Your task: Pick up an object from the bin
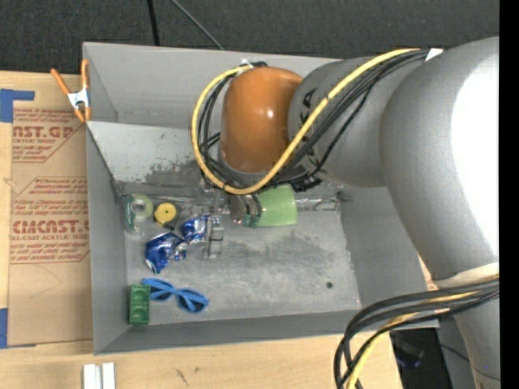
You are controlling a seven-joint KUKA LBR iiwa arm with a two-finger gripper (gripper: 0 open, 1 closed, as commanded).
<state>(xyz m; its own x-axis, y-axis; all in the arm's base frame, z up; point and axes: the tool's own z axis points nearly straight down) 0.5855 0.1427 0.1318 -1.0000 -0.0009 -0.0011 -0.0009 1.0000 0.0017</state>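
The arm's tool [213, 235] hangs low in the left half of the grey metal bin [268, 294], just beside a crumpled blue-and-silver foil wrapper [170, 248]. Whether the tool is open or closed cannot be told. A small yellow round disc [165, 213] lies near.

Grey arm [438, 128], orange wrist cover [255, 120], black-and-yellow cables [197, 132].

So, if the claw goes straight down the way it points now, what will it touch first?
Going straight down, the claw would probably meet the crumpled blue wrapper lying right at its tip. It might instead slip past and touch the bin floor; depth is unclear here.
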